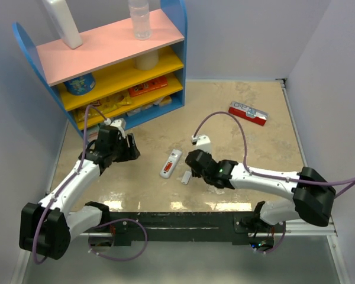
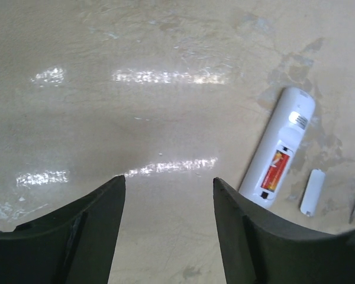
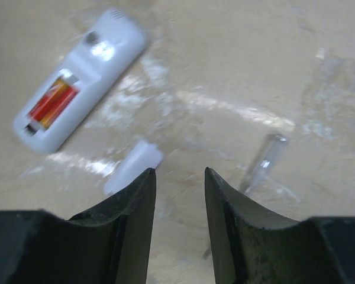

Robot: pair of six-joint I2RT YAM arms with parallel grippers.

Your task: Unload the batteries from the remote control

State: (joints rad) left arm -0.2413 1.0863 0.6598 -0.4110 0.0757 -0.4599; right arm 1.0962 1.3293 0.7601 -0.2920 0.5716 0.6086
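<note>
Lying bay-up on the table [image 1: 254, 142], the remote control [image 1: 171, 163], batteries [image 3: 52, 102] seated inside, is found between the claws, nearer the right claw [image 3: 178, 183], held released and empty; the left claw [image 2: 168, 189] is likewise released.

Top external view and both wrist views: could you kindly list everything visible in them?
remote control: one, white, table centre, bay open
batteries: apparently two, red-orange, in the bay
cover: one, white, beside the remote control, apart
flat box: one, red-and-white, far right
shelf unit: one, blue, pink and yellow, far left
clear bottle: one, shelf top
white container: one, leaning on shelf top
can: one, blue, upper yellow shelf
left fingers: two, black, open, empty
right fingers: two, black, open, empty
</note>
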